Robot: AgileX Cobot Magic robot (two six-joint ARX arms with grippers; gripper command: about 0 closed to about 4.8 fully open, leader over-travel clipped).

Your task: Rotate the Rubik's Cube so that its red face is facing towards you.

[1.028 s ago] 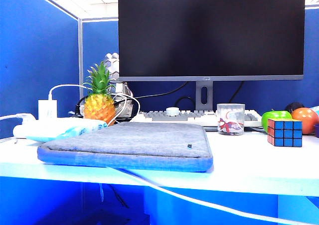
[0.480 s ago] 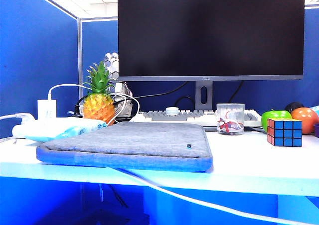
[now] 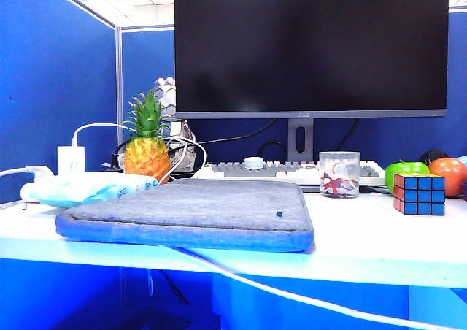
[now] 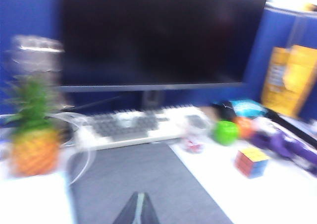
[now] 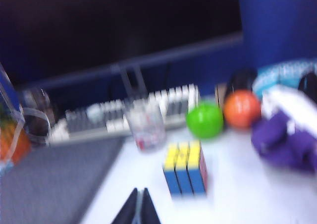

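Since the earlier frame nothing on the desk has moved. The cube point(image 3: 419, 193) sits beside the apple point(image 3: 405, 171), blue face forward. Only wrist views show the left gripper point(image 4: 138, 211) and right gripper point(image 5: 137, 207), fingers together, and the cube's yellow top.

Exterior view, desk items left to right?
White charger → pineapple → grey sleeve → clear cup → green apple → Rubik's Cube → orange fruit. Neither pincer shows in this view.
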